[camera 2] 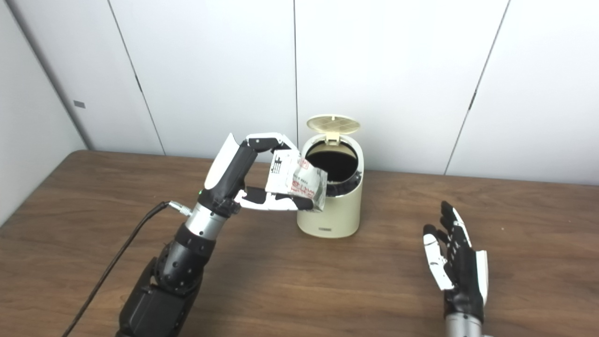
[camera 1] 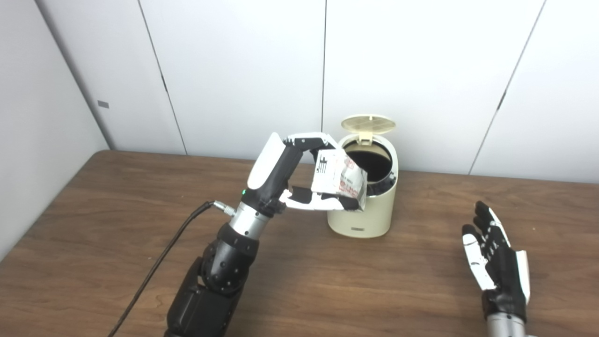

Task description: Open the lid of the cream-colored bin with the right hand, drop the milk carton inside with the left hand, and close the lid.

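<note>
The bin (camera 1: 362, 196) stood on the table (camera 1: 117, 224) with its lid (camera 1: 368, 124) tipped up and back, the dark mouth exposed. The left hand (camera 1: 299, 178) held the carton (camera 1: 338, 180) pinched between the fingers above and the thumb below, raised at the bin's near-left rim. The carton looked crumpled, and its right end overlapped the rim in both views; whether it touched the rim or hung just clear could not be told from these angles. The right hand (camera 2: 456, 260) waited well apart to the right, fingers spread and straight, holding nothing.

The main risk was an early drop. Most of the carton still sat outside the mouth, so letting go there would likely land it on the rim, where it could tip outward onto the table. A crumpled carton could also jam across the opening and stop the lid shutting. Pushing further right with the carton low could knock the light bin and slide it. The lid stood upright unsupported, so a bump might bring it down on the carton.
</note>
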You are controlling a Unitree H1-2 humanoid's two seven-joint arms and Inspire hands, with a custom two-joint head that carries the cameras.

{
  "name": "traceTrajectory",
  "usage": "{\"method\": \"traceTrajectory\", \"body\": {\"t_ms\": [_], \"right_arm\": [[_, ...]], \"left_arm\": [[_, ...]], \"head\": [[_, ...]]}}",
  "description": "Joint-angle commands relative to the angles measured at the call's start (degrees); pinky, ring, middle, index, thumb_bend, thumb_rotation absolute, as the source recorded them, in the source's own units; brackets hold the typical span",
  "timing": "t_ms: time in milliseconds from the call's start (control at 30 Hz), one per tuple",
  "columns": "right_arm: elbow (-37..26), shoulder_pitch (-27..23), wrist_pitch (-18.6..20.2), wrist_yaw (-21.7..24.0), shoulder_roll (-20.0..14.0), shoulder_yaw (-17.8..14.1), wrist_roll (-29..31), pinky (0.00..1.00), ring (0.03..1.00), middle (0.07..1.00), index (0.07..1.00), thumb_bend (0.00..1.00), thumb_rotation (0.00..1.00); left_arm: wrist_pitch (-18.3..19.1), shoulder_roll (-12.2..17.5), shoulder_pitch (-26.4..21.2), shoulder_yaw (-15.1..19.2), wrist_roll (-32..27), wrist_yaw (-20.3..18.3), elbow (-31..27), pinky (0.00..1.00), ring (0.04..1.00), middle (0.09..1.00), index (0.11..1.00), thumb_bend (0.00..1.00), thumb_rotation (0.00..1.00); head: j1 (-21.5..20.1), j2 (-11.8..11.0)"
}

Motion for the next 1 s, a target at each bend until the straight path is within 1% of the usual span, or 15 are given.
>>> {"method": "traceTrajectory", "body": {"t_ms": [0, 133, 200, 233, 400, 467, 533, 700, 867, 933, 967], "right_arm": [[1.7, 0.5, -1.4, -0.8, 0.9, 0.2, -0.3, 0.83, 0.902, 0.905, 0.876, 0.13, 0.67], [1.2, 0.8, -0.8, -0.8, 1.6, 0.1, 0.8, 0.85, 0.909, 0.906, 0.879, 0.12, 0.67], [1.1, 0.9, -0.8, -0.8, 1.8, 0.0, 1.0, 0.85, 0.908, 0.906, 0.880, 0.11, 0.58], [1.0, 1.0, -0.9, -0.8, 1.8, 0.0, 1.0, 0.86, 0.909, 0.907, 0.881, 0.11, 0.55], [1.2, 1.1, -1.2, -0.8, 1.4, 0.1, 0.7, 0.85, 0.904, 0.902, 0.878, 0.10, 0.49], [1.3, 1.0, -1.4, -1.0, 1.4, 0.2, 0.4, 0.84, 0.899, 0.898, 0.873, 0.10, 0.48], [1.6, 1.0, -1.7, -0.9, 1.3, 0.2, 0.4, 0.84, 0.898, 0.899, 0.873, 0.10, 0.48], [1.0, 1.3, -1.1, -1.1, 1.3, 0.4, -0.3, 0.83, 0.895, 0.897, 0.870, 0.11, 0.57], [0.8, 1.4, -0.8, -1.1, 1.3, 0.6, -0.8, 0.83, 0.896, 0.897, 0.871, 0.11, 0.59], [0.7, 1.4, -0.4, -1.3, 1.4, 0.7, -1.3, 0.82, 0.889, 0.893, 0.866, 0.12, 0.64], [0.5, 1.4, -0.2, -1.4, 1.5, 0.7, -1.5, 0.82, 0.888, 0.892, 0.865, 0.12, 0.65]], "left_arm": [[-2.2, 1.1, -3.5, -2.3, 2.1, 7.0, 0.1, 0.39, 0.474, 0.496, 0.462, 0.50, 0.00], [-2.2, 3.6, -5.7, -8.6, 5.2, 17.5, 3.6, 0.41, 0.496, 0.488, 0.456, 0.50, 0.00], [-2.2, 4.8, -7.0, -11.2, 6.2, 22.0, 5.4, 0.41, 0.498, 0.487, 0.459, 0.50, 0.00], [-2.2, 5.3, -7.6, -12.2, 6.5, 23.8, 6.0, 0.40, 0.499, 0.485, 0.459, 0.50, 0.00], [-2.2, 6.8, -10.2, -15.6, 7.8, 30.9, 8.6, 0.39, 0.484, 0.482, 0.460, 0.50, 0.00], [-2.2, 7.5, -11.2, -16.4, 8.3, 32.6, 9.3, 0.38, 0.478, 0.483, 0.465, 0.50, 0.00], [-2.2, 8.1, -12.0, -16.4, 8.7, 33.8, 10.0, 0.38, 0.469, 0.486, 0.470, 0.50, 0.00], [-2.2, 9.7, -14.6, -18.0, 9.3, 38.0, 12.6, 0.39, 0.464, 0.488, 0.471, 0.50, 0.00], [-2.2, 10.8, -16.7, -19.0, 9.4, 40.2, 14.3, 0.39, 0.467, 0.485, 0.473, 0.50, 0.00], [-2.2, 10.9, -17.3, -19.2, 9.4, 40.7, 14.9, 0.39, 0.465, 0.484, 0.474, 0.50, 0.00], [-2.2, 10.9, -17.6, -19.4, 9.6, 41.2, 15.4, 0.39, 0.465, 0.484, 0.475, 0.51, 0.00]], "head": [[-0.1, 0.0], [-0.5, 0.0], [-0.5, 0.0], [-0.5, 0.1], [-0.4, 0.2], [-0.4, 0.2], [-0.6, 0.1], [-0.5, 0.1], [-0.7, 0.1], [-0.9, 0.1], [-0.9, 0.1]]}}
